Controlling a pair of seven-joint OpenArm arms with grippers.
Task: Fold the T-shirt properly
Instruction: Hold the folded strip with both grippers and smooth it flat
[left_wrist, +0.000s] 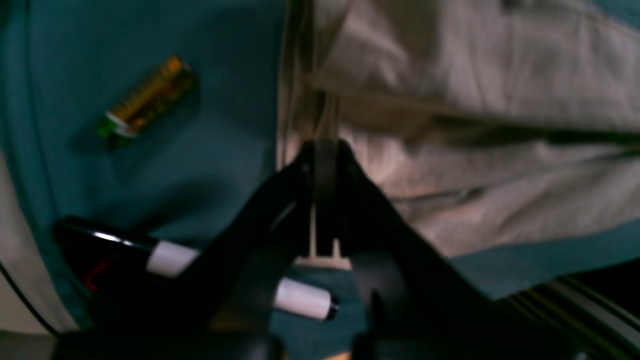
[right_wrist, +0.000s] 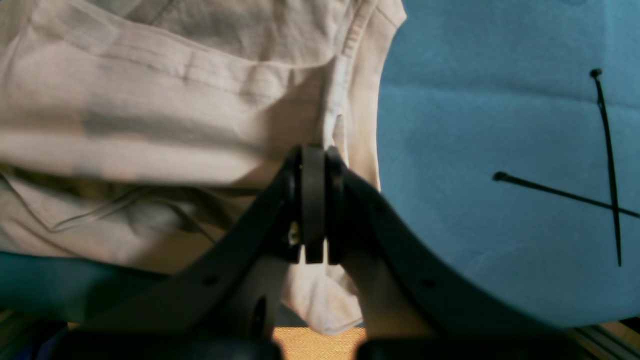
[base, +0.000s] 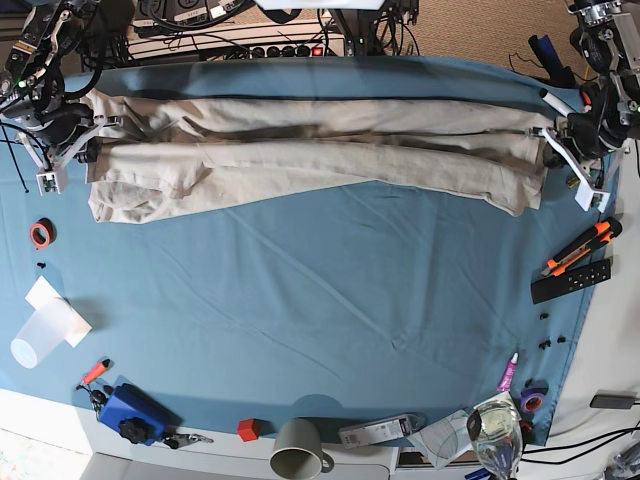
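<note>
1. Stretching along the far table edge: T-shirt (base: 300, 150), soft, light, sagging between grips.
2. Clamping its ends: left gripper (left_wrist: 325, 150) and right gripper (right_wrist: 314, 152), fingers pinched on the hem beside the fingertips.

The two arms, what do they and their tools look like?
Both tools, the left tool and the right tool, have black curved fingers that taper to narrow tips. In the base view each arm ends in a white bracket, with dark joints and exposed cables above.
</note>
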